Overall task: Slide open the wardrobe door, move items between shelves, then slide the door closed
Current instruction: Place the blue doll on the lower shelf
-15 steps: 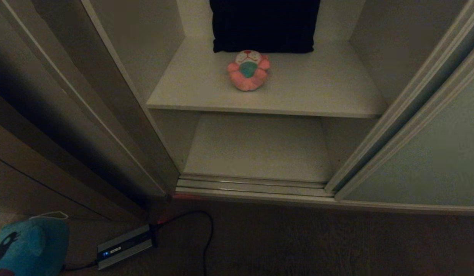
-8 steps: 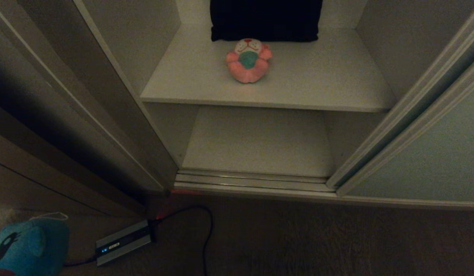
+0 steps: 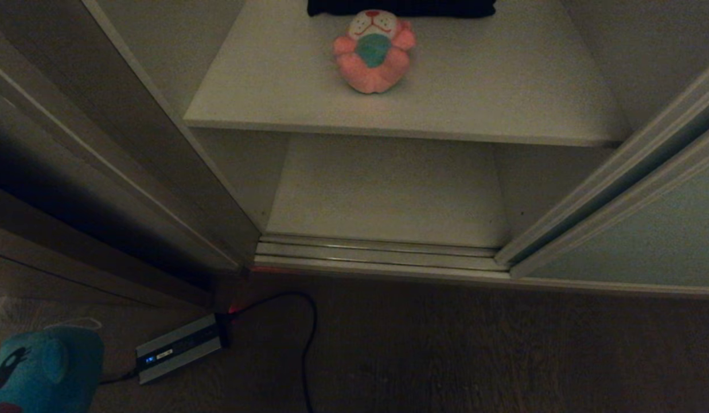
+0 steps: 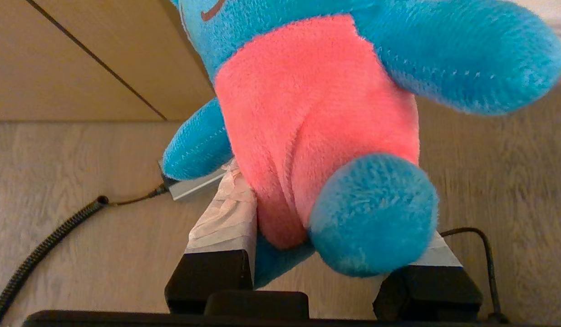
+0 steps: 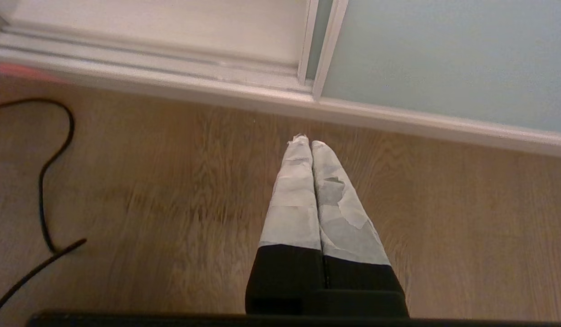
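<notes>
Evidently the sliding wardrobe door (image 3: 641,241) stood pushed to the right, leaving the wardrobe open. Inside it, the pink plush toy (image 3: 373,53) with its white face and teal shirt lay on the upper shelf (image 3: 503,97), just in front of a dark cushion (image 3: 400,7) at the back of that shelf. The lower shelf (image 3: 389,195) sat directly below the upper shelf, behind the ribbed floor track (image 3: 377,255).

The left gripper (image 4: 326,254) was clamped on the blue plush toy (image 4: 317,113) with the pink belly, its taped fingers (image 4: 226,218) pressing the toy's lower body from both sides. Toy and gripper hung above the wooden floor (image 3: 475,355), left of the wardrobe opening, near a small silver box (image 3: 179,355) with a black cable (image 3: 308,344).

The right gripper (image 5: 310,145) hung over the floor in front of the door's bottom rail, its two taped fingers pressed together with nothing between them.
</notes>
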### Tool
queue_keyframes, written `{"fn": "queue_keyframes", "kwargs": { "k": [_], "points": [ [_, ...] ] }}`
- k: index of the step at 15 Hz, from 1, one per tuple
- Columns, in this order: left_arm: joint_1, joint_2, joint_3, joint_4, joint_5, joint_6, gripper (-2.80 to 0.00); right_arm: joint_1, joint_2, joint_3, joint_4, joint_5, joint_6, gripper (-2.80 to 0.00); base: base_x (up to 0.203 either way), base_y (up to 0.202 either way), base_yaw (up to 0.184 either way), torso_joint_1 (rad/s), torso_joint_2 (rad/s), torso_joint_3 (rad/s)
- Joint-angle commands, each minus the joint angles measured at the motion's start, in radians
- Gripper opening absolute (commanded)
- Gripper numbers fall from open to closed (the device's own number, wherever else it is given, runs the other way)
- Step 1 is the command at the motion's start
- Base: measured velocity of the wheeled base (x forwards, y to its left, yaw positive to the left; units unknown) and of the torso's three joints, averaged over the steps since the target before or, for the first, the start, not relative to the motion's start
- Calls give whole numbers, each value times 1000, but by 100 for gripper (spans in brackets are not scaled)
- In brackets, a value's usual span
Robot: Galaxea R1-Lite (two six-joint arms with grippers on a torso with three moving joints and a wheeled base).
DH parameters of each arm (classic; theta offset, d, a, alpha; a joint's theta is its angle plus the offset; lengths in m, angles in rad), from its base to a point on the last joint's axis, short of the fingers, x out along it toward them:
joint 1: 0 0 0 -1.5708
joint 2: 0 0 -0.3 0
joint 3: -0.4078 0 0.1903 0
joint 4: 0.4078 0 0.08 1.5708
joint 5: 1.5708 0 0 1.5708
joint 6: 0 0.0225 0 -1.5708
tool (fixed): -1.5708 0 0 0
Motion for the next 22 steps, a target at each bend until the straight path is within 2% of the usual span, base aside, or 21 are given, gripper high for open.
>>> {"fn": "queue_keyframes", "kwargs": {
  "k": [1,22],
  "points": [
    [0,4,0,0,0,0,-280,0,0,5,0,1,-1,-280,0,0,0,4,-5,-198],
    [-1,4,1,-4,-2,-1,-280,0,0,5,0,1,0,-280,0,0,0,4,2,-195]
  ]
}}
